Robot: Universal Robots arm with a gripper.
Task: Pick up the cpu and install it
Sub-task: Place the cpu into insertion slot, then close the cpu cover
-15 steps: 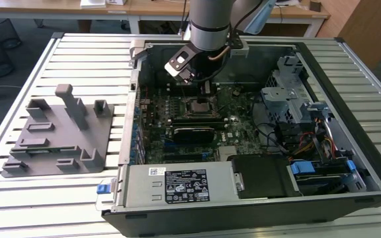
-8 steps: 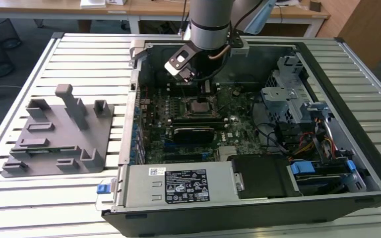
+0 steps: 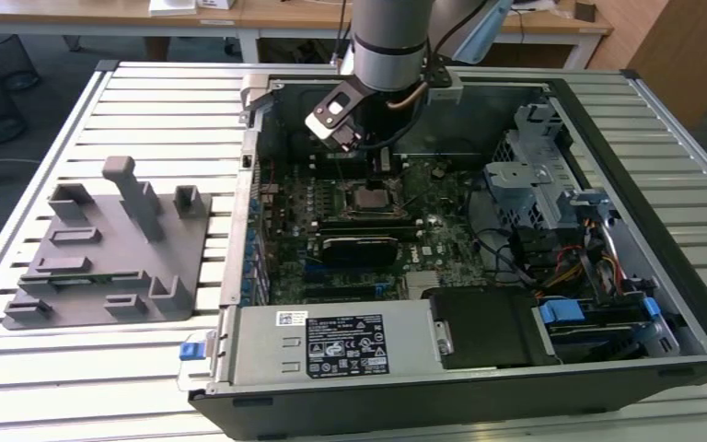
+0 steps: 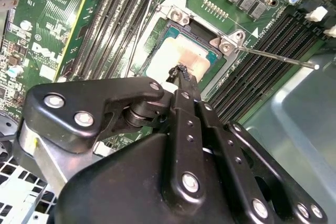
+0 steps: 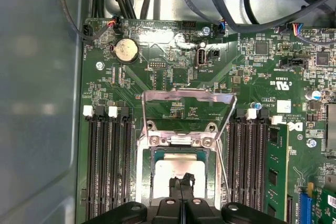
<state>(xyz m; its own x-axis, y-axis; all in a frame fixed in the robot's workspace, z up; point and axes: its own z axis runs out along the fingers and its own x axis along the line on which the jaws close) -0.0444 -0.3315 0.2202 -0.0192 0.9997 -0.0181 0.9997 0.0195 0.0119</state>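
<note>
The cpu (image 4: 181,55) lies flat in the open motherboard socket (image 4: 173,17), its silver top showing in both wrist views (image 5: 170,167). My gripper (image 4: 181,73) hangs right over it with its two thin black fingers pressed together, the tips at or just above the chip's top; nothing shows between them. In the first wrist view the gripper (image 5: 182,180) covers the chip's near part. In the exterior view the gripper (image 3: 382,164) is inside the computer case, just above the socket (image 3: 370,198).
The socket's metal load plate (image 5: 189,103) stands swung open and its thin lever (image 4: 275,57) sticks out to one side. Memory slots (image 5: 107,166) flank the socket. The case walls (image 3: 624,157) surround the board. A grey fixture plate (image 3: 108,249) with posts lies at the exterior view's left.
</note>
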